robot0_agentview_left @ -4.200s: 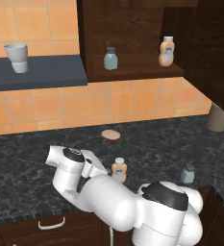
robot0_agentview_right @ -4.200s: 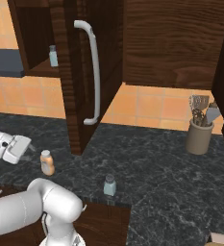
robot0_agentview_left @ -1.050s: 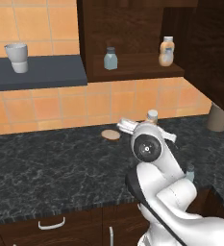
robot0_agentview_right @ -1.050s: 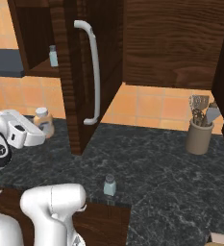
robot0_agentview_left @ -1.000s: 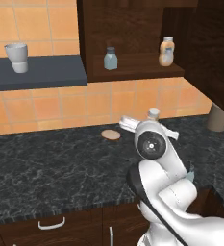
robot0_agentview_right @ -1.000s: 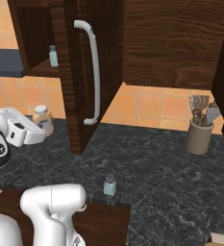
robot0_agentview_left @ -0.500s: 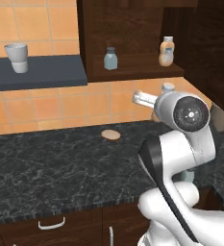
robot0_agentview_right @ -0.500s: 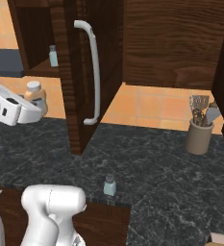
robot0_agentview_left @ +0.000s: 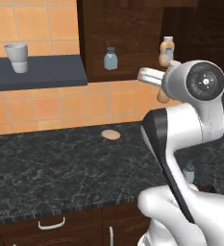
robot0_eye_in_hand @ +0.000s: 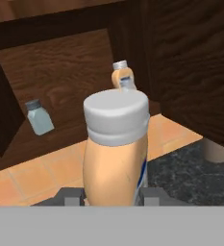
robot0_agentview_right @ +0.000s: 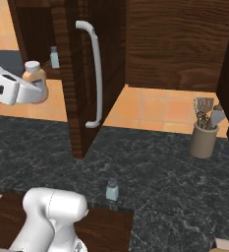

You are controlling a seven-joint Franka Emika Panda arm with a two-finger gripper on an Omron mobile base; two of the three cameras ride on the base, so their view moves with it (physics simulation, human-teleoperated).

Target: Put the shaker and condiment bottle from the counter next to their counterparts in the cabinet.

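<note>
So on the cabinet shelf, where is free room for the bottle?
Bare dark wooden shelf lies between the small blue-grey shaker and the wider orange bottle. Right of that bottle the cabinet wall crowds it. The hand holds the slim orange-tan bottle.

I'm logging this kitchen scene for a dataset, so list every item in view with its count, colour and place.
condiment bottle: 1, orange-tan with grey cap, held in the air in front of the cabinet.
counterpart bottle: 1, orange with grey cap, on the cabinet shelf.
counterpart shaker: 1, blue-grey with grey cap, on the cabinet shelf.
shaker: 1, pale blue-grey, near the front edge of the counter.
cabinet: 1, dark brown wood, door open, white handle.
counter: 1, black with pale veining.
cup: 1, whitish-grey, on the dark wall shelf.
disc: 1, tan, on the counter by the tiled wall.
utensil holder: 1, beige, on the counter.
gripper: 1, shut on the condiment bottle.
</note>
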